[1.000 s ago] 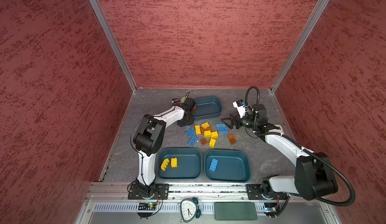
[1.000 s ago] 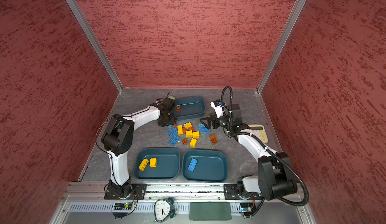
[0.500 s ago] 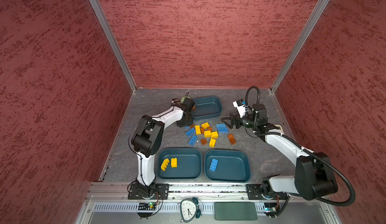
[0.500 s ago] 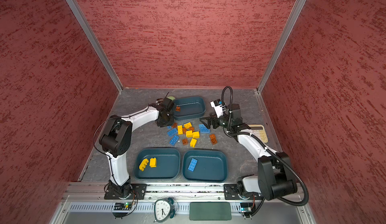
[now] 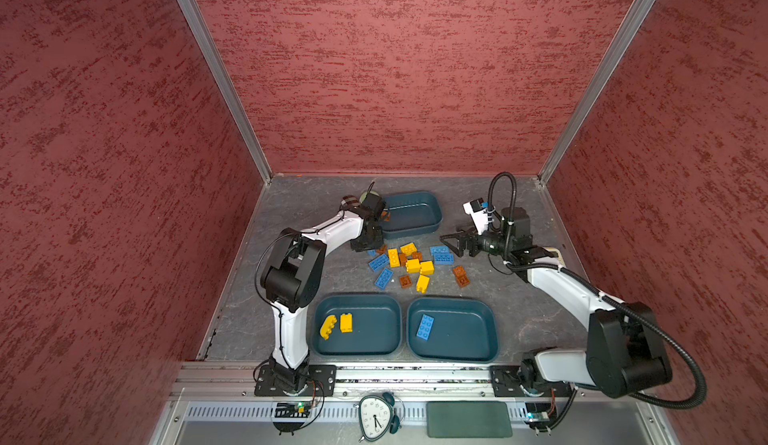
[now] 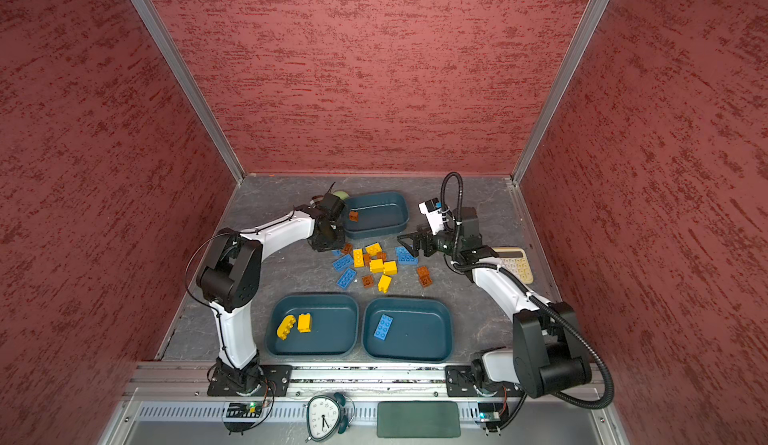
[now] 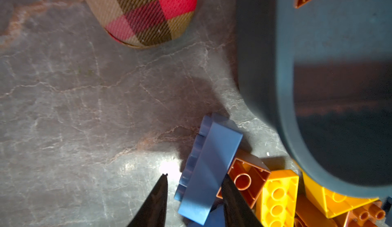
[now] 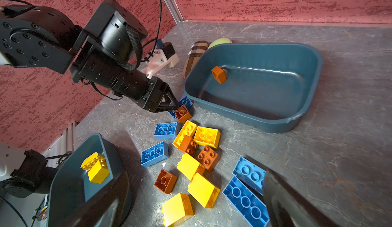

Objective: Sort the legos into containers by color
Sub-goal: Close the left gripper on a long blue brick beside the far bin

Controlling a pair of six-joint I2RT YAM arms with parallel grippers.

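Left wrist view: left gripper [image 7: 195,175], jaws narrowly apart, straddles an on-edge blue brick [image 7: 212,164] beside the far tub [image 7: 265,67], apparently lining up a pinch. Loose legos [image 5: 409,262] lie between tubs [image 5: 374,330]. Right gripper [image 5: 449,244] gapes empty over blue bricks [image 5: 441,254], seemingly ready.

Yellow, blue and brown legos [image 5: 413,265] lie clustered between three teal containers [image 5: 415,214]; four sit inside.

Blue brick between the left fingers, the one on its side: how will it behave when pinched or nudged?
Blue brick looks like rigid moulded plastic, so it probably won't flex. It stands on edge against a brown brick, so a nudge may topple it. Its broad face looks smooth; it could slip in a light pinch.
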